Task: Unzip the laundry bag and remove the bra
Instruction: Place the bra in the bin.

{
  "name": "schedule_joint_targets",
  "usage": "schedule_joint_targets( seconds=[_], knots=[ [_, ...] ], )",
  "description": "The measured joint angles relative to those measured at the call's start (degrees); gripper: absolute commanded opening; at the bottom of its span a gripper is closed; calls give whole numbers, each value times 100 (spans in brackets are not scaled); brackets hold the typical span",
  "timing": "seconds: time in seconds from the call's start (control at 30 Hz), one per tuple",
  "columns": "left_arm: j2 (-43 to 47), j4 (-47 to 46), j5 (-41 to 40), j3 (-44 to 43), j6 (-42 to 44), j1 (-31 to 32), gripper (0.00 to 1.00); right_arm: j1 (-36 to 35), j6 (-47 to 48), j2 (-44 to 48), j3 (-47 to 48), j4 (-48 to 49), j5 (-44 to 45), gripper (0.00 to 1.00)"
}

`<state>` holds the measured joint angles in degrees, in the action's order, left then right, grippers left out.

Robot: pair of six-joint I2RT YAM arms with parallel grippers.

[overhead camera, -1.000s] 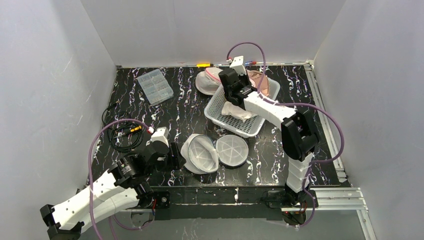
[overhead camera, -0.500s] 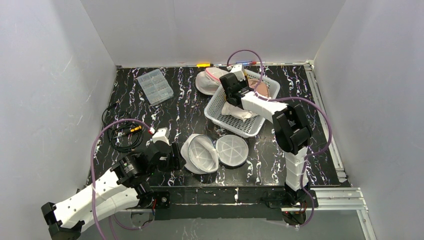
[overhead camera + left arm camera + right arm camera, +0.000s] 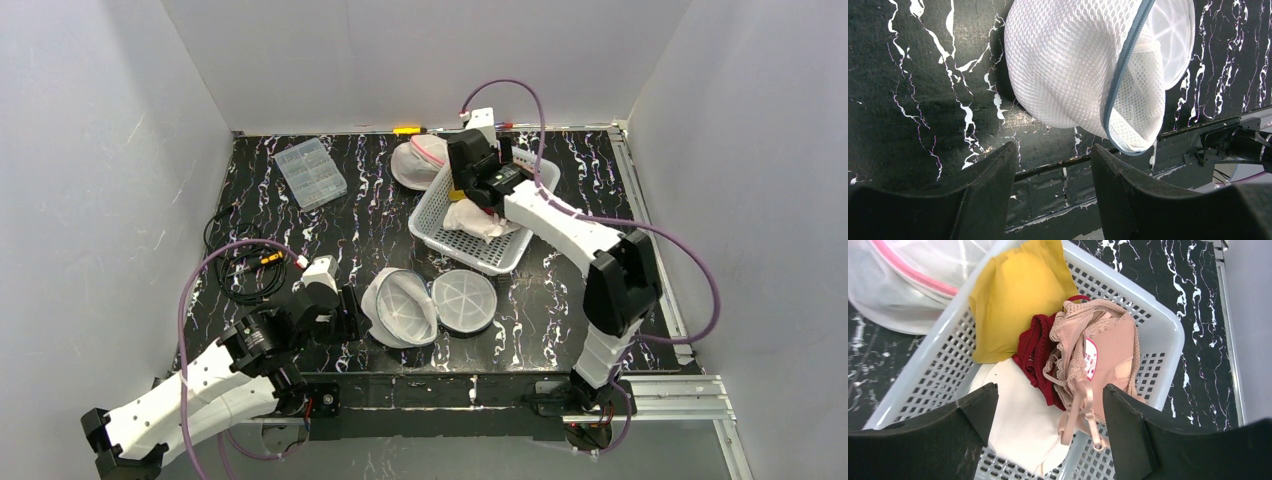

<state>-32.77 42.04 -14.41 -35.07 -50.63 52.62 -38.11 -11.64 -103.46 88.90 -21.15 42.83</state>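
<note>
The white mesh laundry bag (image 3: 402, 306) lies unzipped near the table's front edge, its round lid (image 3: 466, 300) flapped open to the right. Its grey zipper (image 3: 1124, 65) runs along the gaping mouth. My left gripper (image 3: 1053, 150) is open just left of the bag (image 3: 1073, 65), with nothing between its fingers; it sits low by the front edge (image 3: 350, 310). A beige-pink lace bra (image 3: 1098, 355) lies in the white basket (image 3: 1168, 322), its straps hanging down inside it. My right gripper (image 3: 1050, 390) hovers open above it, holding nothing, over the basket (image 3: 432, 222).
The basket also holds a yellow garment (image 3: 1018, 295), a red lace one (image 3: 1035, 355) and a white one (image 3: 1013, 415). A second mesh bag with a pink zipper (image 3: 415, 160) lies left of it. A clear compartment box (image 3: 310, 172) and coiled cables (image 3: 245, 265) are on the left.
The right arm's elbow has swung out to the right while its wrist stayed over the basket, and its jaws have opened. The left arm has hardly moved.
</note>
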Motion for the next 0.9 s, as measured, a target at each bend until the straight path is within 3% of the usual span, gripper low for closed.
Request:
schedule_joint_targets(
  seconds=[0.07, 0.17, 0.3, 0.5, 0.9],
  knots=[
    [24, 0, 13, 0, 4, 0, 53, 4, -46, 284, -31, -17, -153, 72],
    [42, 2, 24, 0, 4, 0, 51, 168, -173, 846, -564, 282, -708, 44],
    [74, 2, 26, -9, 9, 0, 50, 791, -601, 1552, -1672, 960, -1871, 27],
    [37, 2, 22, -81, 17, 0, 50, 1574, -1233, 1397, -2041, 1598, -2909, 24],
    [-623, -101, -33, -446, 201, 0, 49, 1705, -1698, 120, -1974, 2179, -3567, 23]
  ],
)
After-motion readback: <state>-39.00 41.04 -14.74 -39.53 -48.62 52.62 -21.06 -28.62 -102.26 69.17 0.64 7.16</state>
